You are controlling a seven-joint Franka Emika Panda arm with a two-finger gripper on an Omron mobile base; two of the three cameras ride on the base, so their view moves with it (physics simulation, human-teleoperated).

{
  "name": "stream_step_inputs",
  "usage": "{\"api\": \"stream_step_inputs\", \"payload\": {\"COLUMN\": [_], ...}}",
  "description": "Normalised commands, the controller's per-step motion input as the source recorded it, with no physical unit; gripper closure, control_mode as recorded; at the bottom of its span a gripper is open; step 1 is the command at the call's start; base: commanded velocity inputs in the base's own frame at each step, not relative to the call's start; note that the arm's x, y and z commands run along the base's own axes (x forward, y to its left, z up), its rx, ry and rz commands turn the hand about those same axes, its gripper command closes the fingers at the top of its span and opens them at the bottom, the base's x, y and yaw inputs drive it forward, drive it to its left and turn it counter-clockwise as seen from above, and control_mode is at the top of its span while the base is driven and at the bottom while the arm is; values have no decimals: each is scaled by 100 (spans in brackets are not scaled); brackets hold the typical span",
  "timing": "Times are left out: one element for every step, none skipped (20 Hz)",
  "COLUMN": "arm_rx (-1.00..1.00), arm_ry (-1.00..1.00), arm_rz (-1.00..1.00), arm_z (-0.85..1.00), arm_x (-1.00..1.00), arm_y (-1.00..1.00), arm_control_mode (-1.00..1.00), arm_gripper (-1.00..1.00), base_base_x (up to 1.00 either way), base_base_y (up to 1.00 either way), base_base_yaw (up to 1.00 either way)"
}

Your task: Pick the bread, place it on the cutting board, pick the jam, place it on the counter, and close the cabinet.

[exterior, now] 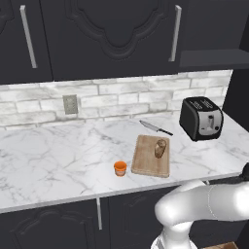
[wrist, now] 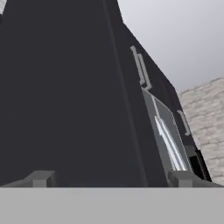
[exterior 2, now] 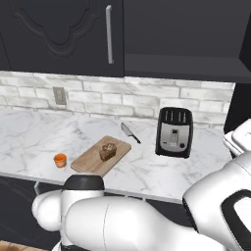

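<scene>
Here fingertips [wrist: 41, 178] stood spread, empty, facing dark cabinet [wrist: 65, 96] close up. Bread [exterior: 160, 148] sat on cutting board [exterior: 151, 156]; jam [exterior: 120, 168] on counter [exterior: 58, 155], left of board. Risk: fingers snagging door handle, judged.

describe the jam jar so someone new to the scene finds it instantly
Start at the white marble counter under the dark wall cabinet. Find the wooden cutting board near its front edge. The jam stands on the marble just left of the board: a small squat orange jar, unlike the brown bread on the board.
</scene>
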Motion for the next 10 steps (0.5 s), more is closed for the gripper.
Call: {"api": "stream_step_inputs", "payload": {"arm_rx": [0,0,0,0,0,0,0,0,0,0], "arm_ry": [0,0,0,0,0,1,1,1,1,1], "arm_rz": [30,30,30,30,31,31,31,31,32,32], "arm_z": [0,0,0,0,0,0,0,0,0,0], "arm_x": [0,0,0,0,0,0,0,0,0,0], "arm_y": [25,23,26,26,23,21,25,25,23,23], "arm_control_mode": [-100,-100,-100,-100,-100,-100,-100,-100,-100,-100], "arm_gripper": [-100,-100,-100,-100,-100,-100,-100,-100,-100,-100], "base_base_x": [0,0,0,0,0,0,0,0,0,0], "base_base_y": [0,0,0,0,0,0,0,0,0,0], "base_base_yaw": [0,0,0,0,0,0,0,0,0,0]}}
